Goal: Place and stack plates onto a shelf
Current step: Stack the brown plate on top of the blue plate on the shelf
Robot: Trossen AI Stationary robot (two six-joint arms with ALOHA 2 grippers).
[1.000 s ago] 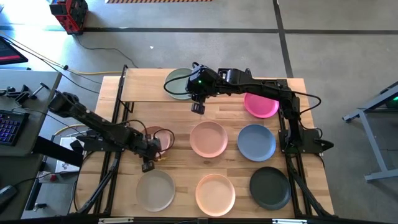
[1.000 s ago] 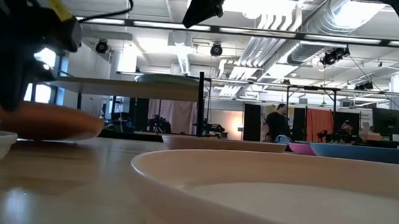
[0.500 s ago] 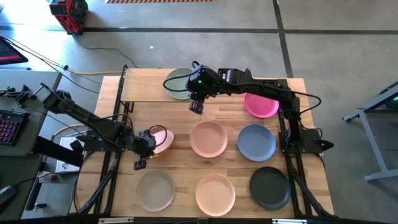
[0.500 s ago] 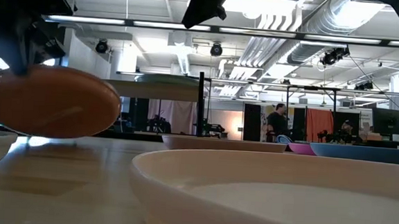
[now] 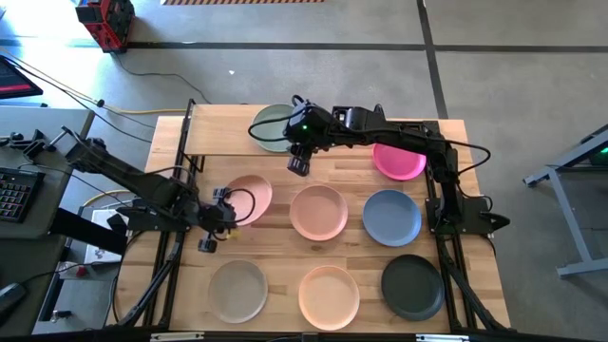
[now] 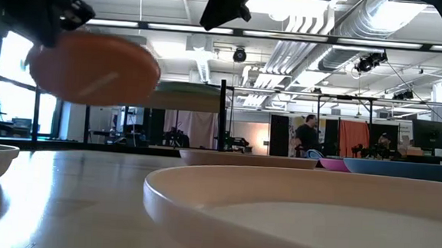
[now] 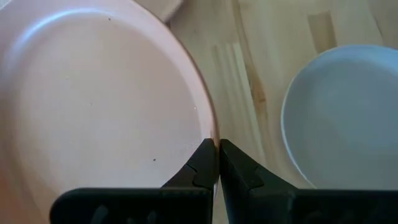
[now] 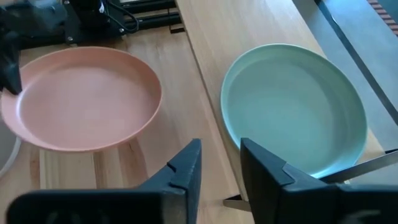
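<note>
High view showed us the shelf (image 5: 223, 141) with a green plate (image 5: 271, 128) on it. Our left gripper (image 5: 218, 216), jaws pinched on a pink plate (image 5: 249, 198) rim, could drop it. Our right gripper (image 5: 300, 163) hung apart.

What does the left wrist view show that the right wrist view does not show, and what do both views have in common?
Only the left wrist view shows up close the left gripper shut on the rim of the peach plate, and a pale grey plate on the table. Only the right wrist view shows the pale green plate on the shelf, and the right gripper open, holding nothing. Both show the same peach plate and the wooden tabletop.
</note>
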